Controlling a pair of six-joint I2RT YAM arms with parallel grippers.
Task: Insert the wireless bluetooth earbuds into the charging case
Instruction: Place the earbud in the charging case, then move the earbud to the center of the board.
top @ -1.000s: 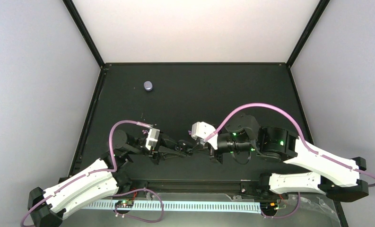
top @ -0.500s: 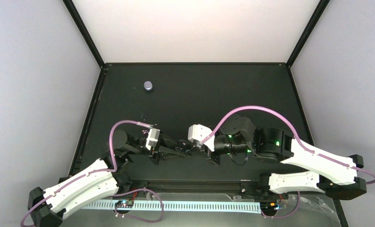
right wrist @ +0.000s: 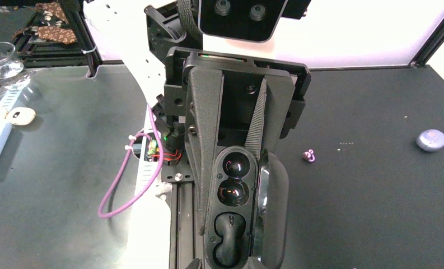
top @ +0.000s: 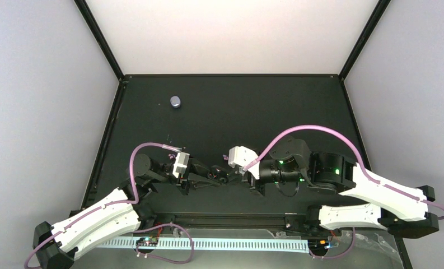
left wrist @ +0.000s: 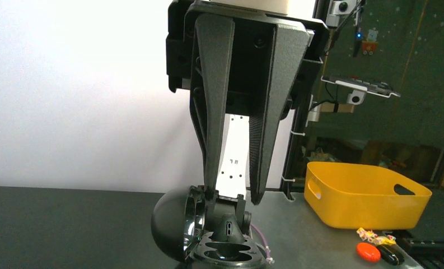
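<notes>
Right arm (top: 342,179) is swinging back to the right after leaning in toward centre half a second ago. It is now sitting roughly where it was a second ago. White wrist camera housing (top: 241,157) is riding further right than at mid-swing. Purple cable (top: 312,128) arch is shifting right with it. Right gripper (left wrist: 232,197) is easing rightward relative to the open black case (right wrist: 236,213). Outer white link (top: 387,196) is settling back toward the right edge.

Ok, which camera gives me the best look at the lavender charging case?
Right wrist: the charging case appears largest there, apparently closed, near the picture's right edge. Top external shows it only as a small dot, far left. Left wrist doesn't show it.
</notes>
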